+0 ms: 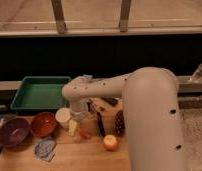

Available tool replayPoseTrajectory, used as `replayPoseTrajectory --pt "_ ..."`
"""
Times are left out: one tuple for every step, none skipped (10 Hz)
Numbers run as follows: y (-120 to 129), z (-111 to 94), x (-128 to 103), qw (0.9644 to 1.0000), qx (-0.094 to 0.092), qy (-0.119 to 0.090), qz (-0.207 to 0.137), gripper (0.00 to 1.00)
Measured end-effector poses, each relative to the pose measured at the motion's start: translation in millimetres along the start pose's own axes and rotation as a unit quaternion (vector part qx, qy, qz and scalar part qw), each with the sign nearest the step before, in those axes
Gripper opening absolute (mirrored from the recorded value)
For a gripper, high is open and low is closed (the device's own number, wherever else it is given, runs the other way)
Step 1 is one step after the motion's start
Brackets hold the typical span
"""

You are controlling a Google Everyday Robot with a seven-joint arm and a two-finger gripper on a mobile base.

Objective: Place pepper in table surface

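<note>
Gripper's pale-yellow finger is above the table point(79, 158), just right of the white cup point(62, 117). Left to right: purple bowl point(14, 131), orange bowl point(43, 124), crumpled grey cloth point(45, 148) (nearer the front edge), cup, gripper's finger, orange-red stick point(84, 133) just beside it, round yellow-orange fruit point(110, 142). End effector point(79, 114) is over the table; can't tell if it's open or gripping.

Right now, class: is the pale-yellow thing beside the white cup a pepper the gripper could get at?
No: the pale-yellow thing is the gripper's own finger, and the white cup crowds one side.
</note>
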Motion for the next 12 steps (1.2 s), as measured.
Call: replayPoseTrajectory --pt "2 6 -3 1.0 -0.003 0.005 -0.002 0.8" --pt "3 14 -5 0.9999 -0.005 0.014 -0.005 0.8" --pt "5 23 -7 0.9997 -0.007 0.023 -0.007 0.8" --pt "8 29 -9 0.9995 -0.013 0.028 -0.006 0.8" --pt "9 37 -9 0.9991 -0.024 0.036 0.001 0.8" --pt "11 44 -11 0.9987 -0.029 0.041 0.0 0.8" --pt "10 41 -12 0.9989 -0.028 0.039 0.0 0.8" --pt "8 39 -12 0.9989 -0.025 0.039 0.0 0.79" --pt "8 38 -11 0.9989 -0.025 0.039 0.0 0.71" --pt "8 37 -11 0.9989 -0.026 0.039 0.0 0.64" --pt "6 36 -10 0.9989 -0.026 0.039 0.002 0.53" --pt "4 34 -10 0.9989 -0.025 0.038 0.004 0.41"
